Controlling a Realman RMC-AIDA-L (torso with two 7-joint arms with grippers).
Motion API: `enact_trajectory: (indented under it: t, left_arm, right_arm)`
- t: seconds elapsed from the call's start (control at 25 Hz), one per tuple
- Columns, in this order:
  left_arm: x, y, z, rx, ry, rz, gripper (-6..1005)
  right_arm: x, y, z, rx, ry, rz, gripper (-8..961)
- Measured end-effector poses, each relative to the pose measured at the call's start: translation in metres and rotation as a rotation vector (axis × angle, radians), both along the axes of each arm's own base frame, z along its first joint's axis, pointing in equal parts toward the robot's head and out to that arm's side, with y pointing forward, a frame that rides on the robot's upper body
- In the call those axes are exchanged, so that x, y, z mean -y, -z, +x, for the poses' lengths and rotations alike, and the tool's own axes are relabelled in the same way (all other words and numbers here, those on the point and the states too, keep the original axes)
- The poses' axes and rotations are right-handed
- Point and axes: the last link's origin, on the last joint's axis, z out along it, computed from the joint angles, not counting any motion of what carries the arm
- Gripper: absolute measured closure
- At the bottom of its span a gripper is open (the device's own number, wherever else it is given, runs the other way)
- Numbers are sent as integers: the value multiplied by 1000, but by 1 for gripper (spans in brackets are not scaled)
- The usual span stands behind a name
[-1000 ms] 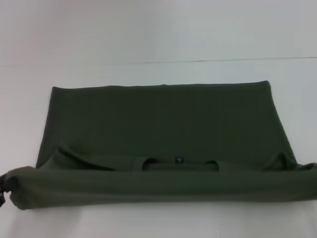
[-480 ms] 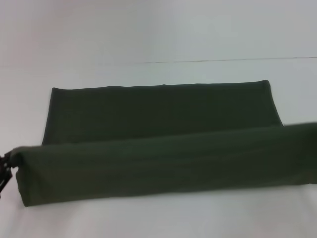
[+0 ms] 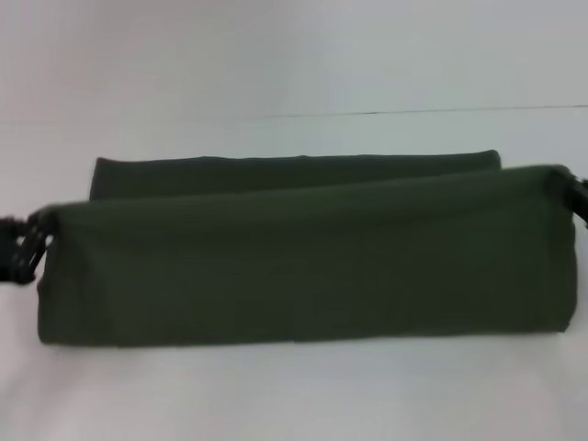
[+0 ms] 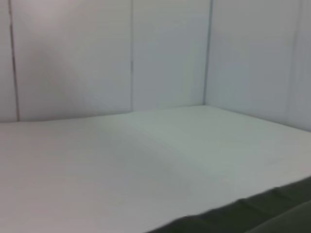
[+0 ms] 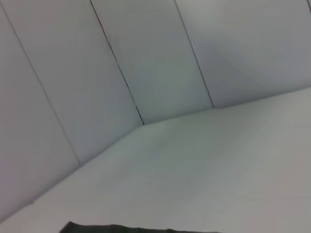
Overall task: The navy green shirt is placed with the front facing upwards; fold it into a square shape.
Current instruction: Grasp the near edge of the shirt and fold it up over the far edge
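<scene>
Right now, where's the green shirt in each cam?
Head: the olive green shirt spans the middle, its lifted fold held between the left gripper and right gripper.
Left wrist: a dark strip in one corner.
Right wrist: a sliver at the edge.
Shared landmark: the white table.

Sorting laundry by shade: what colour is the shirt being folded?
Plain dark olive green shirt, clearest in the head view.
</scene>
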Motion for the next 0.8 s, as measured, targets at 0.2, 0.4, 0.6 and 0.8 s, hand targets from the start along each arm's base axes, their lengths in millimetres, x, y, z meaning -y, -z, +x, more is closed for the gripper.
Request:
enact_trajectory:
  t: [0.2, 0.4, 0.6, 0.8]
  left_arm:
    - [-48, 9, 12, -33, -52, 46, 956]
    - [-79, 11, 22, -73, -91, 85, 956]
    - [-108, 18, 30, -135, -154, 109, 955]
    - [-130, 31, 36, -204, -226, 120, 955]
  right_arm:
    - [-35, 8, -12, 60, 38, 14, 902]
    - [-60, 14, -22, 94, 72, 37, 902]
    - [-81, 20, -26, 117, 138, 63, 903]
    - [-96, 35, -28, 139, 206, 65, 902]
